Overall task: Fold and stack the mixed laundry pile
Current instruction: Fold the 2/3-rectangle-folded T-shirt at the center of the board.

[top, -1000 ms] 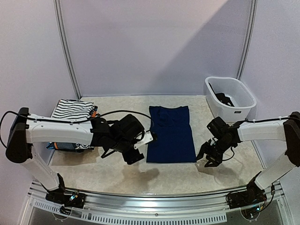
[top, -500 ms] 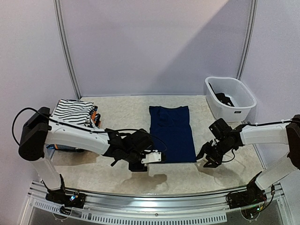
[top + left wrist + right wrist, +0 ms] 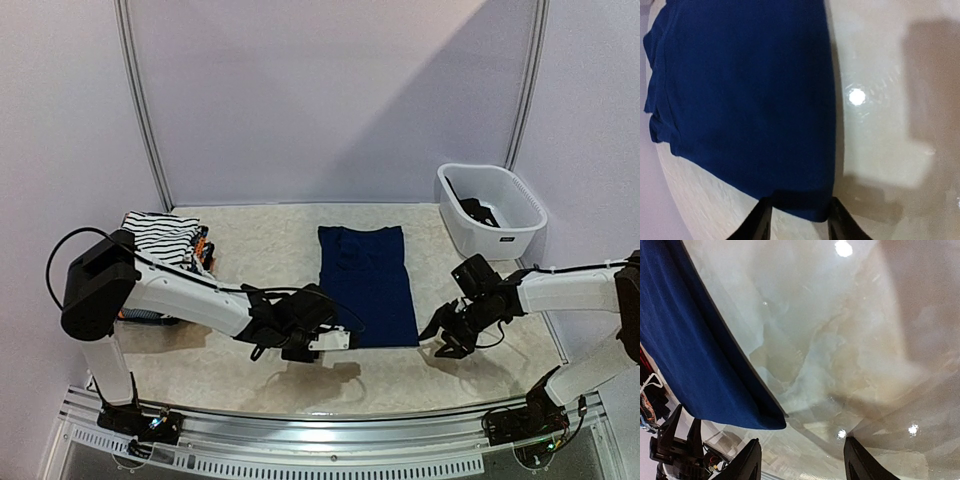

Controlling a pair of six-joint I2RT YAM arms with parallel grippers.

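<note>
A folded navy garment (image 3: 367,285) lies flat mid-table. My left gripper (image 3: 333,340) sits at its near left corner. In the left wrist view that navy corner (image 3: 805,205) lies flat between the two dark fingers (image 3: 762,222), and my left gripper (image 3: 799,221) still stands apart around it. My right gripper (image 3: 447,335) hovers open just right of the garment's near right corner. In its wrist view the navy corner (image 3: 760,415) ends short of my right gripper (image 3: 802,460), with bare table between the fingers. A striped garment (image 3: 155,233) tops a stack at the left.
A white tub (image 3: 492,212) stands at the back right with a black garment (image 3: 478,211) inside. The stack at the left shows blue and orange cloth (image 3: 203,244) under the stripes. Purple walls close off the back and sides of the table (image 3: 260,235).
My left arm has swung right and nearer, from beside the garment's left edge to its near left corner, jaws narrowing. The right gripper has barely shifted.
</note>
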